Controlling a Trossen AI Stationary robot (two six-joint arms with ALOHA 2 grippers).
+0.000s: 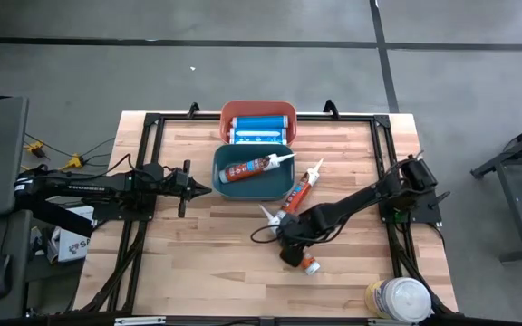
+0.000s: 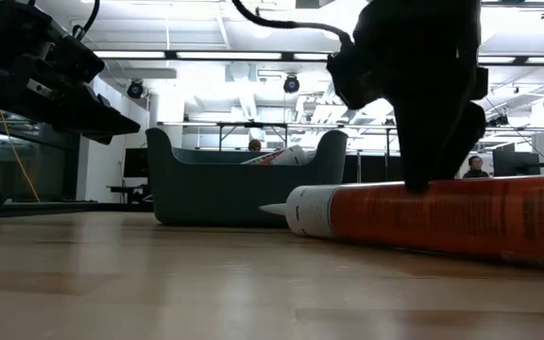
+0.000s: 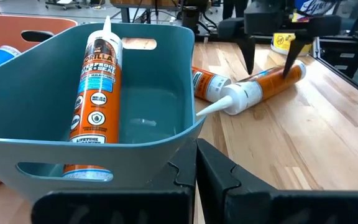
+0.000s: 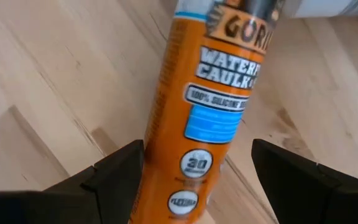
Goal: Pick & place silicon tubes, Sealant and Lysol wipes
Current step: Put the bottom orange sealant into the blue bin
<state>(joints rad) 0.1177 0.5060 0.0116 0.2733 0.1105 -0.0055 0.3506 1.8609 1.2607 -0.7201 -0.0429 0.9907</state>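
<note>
An orange sealant tube (image 1: 308, 263) lies on the table, its white nozzle toward the teal bin (image 1: 220, 177). My right gripper (image 1: 290, 237) is open above the tube's middle, one finger on each side of the body (image 4: 210, 93). A second orange tube (image 1: 302, 186) lies on the table beside the bin. A third (image 3: 95, 93) lies inside the bin. My left gripper (image 1: 205, 190) is shut and empty, just left of the teal bin. The Lysol wipes canister (image 1: 397, 299) stands at the table's near right corner. My right gripper comes from above, pointing down, with its fingers (image 3: 288, 62) across the tube's body near the middle (image 3: 266, 84). I cannot tell whether the fingers touch the tube. The tube lies flat on the table.
An orange-red bin (image 1: 234, 110) behind the teal one holds blue cartridges (image 1: 259, 127). Black frame rails run along the table's left, right and far edges. Bare wood lies near the front left.
</note>
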